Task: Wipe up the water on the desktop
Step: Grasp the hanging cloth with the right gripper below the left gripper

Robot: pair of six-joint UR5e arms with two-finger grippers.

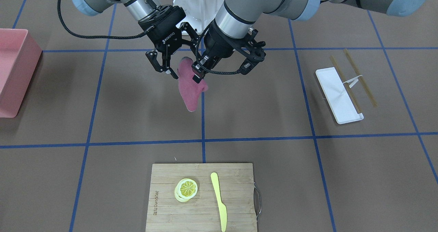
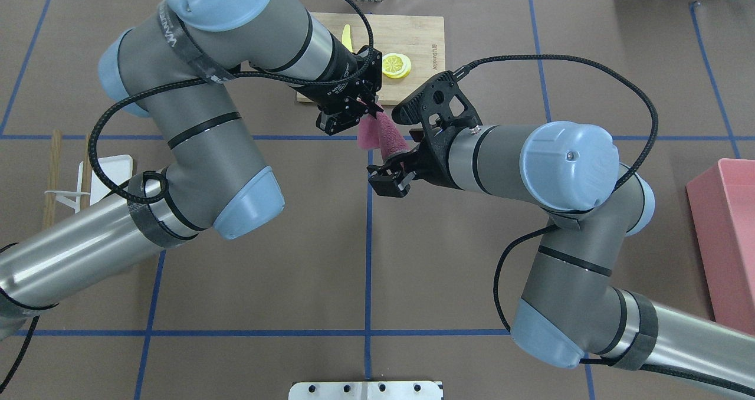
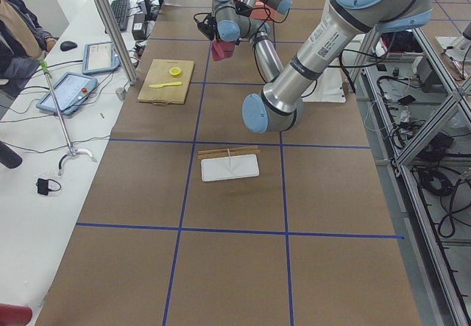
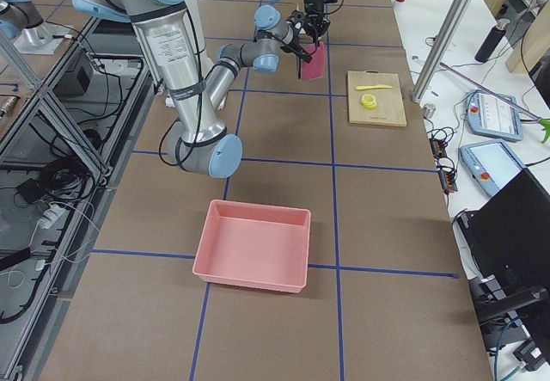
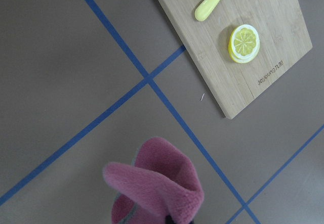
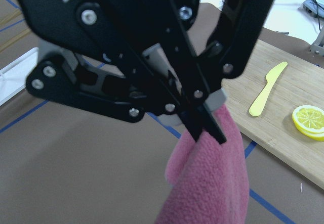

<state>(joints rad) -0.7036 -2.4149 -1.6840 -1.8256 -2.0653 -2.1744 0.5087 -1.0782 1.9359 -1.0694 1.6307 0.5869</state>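
Note:
The desktop (image 1: 260, 102) is matte brown with blue tape lines, and I see no water on it. A pink cloth (image 1: 190, 91) hangs in the air above its middle. My left gripper (image 1: 197, 75) is shut on the cloth's upper part. The left wrist view shows the cloth (image 5: 157, 183) bunched at its bottom edge, and the right wrist view shows the left gripper (image 6: 205, 125) pinching the cloth (image 6: 207, 183). My right gripper (image 1: 167, 73) is open and empty, close beside the cloth. In the overhead view the cloth (image 2: 383, 137) lies between the left gripper (image 2: 368, 112) and the right gripper (image 2: 390, 182).
A bamboo cutting board (image 1: 202, 197) with a lemon slice (image 1: 186, 188) and a yellow knife (image 1: 219, 199) lies at the operators' edge. A white tray (image 1: 338, 95) and wooden sticks (image 1: 361, 78) lie on my left. A pink bin (image 1: 13, 71) stands on my right.

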